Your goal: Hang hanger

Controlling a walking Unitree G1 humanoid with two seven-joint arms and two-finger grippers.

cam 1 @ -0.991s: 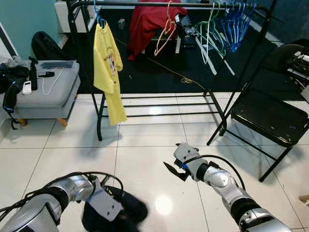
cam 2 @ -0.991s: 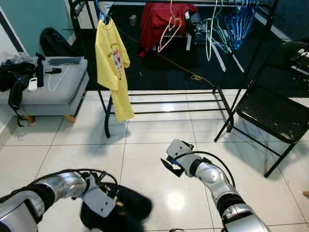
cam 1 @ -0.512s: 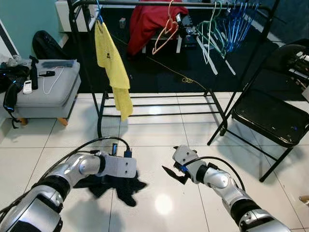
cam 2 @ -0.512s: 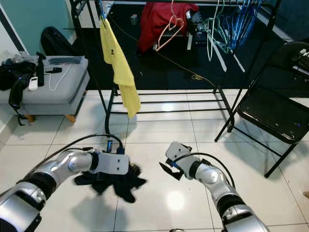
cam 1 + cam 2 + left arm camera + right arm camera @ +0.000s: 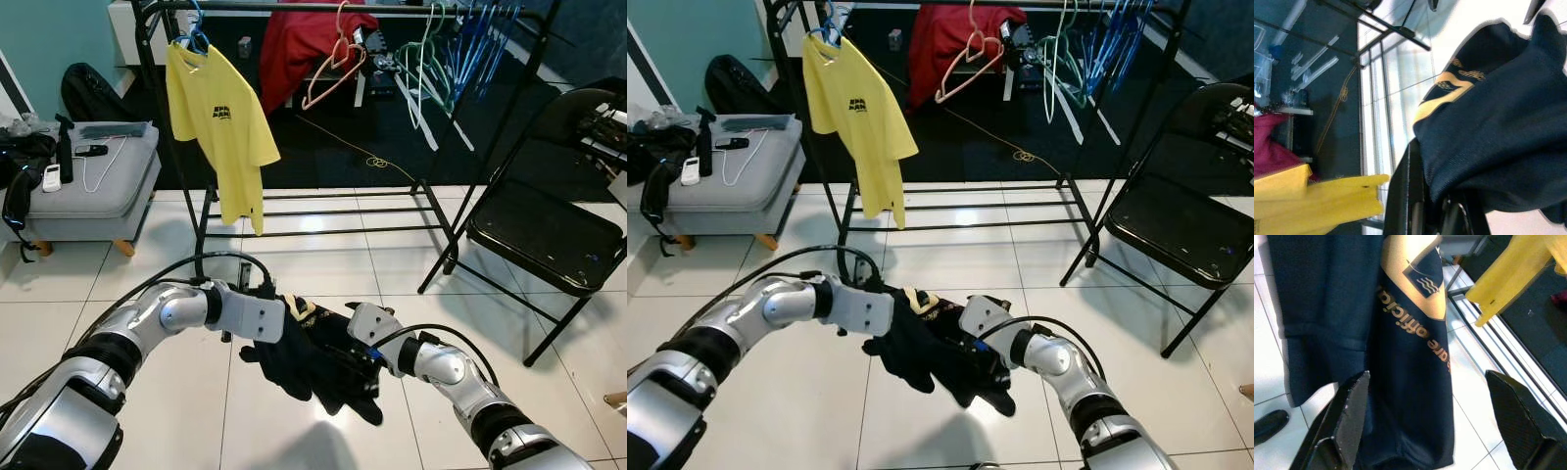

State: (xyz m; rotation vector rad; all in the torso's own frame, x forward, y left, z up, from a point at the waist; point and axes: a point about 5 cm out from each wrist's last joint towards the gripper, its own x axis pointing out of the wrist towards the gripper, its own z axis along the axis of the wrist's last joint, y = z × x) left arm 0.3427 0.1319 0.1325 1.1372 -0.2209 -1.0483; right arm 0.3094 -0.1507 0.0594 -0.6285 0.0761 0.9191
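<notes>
A dark navy garment [image 5: 323,360] with gold print hangs in the air just above the white tiles, between my two arms. My left gripper [image 5: 279,319] is shut on its upper edge; the left wrist view shows the cloth [image 5: 1498,112] bunched over the black fingers [image 5: 1411,196]. My right gripper [image 5: 1435,431] is open, its fingers [image 5: 1352,416] spread wide right against the cloth [image 5: 1410,357]. I cannot make out a hanger inside the garment. Ahead, a black clothes rack [image 5: 294,8] carries a yellow T-shirt [image 5: 230,127] on a blue hanger [image 5: 196,39].
The rail also holds a pink hanger [image 5: 328,73] and several green and blue hangers [image 5: 460,49]; a red garment lies behind the rack. A black folding chair [image 5: 549,240] stands on the right, and a grey ottoman [image 5: 93,191] with small items on the left.
My left arm has lifted the dark garment off the floor and carried it right, up to the right gripper. The yellow T-shirt has swung round on the rail to face me.
</notes>
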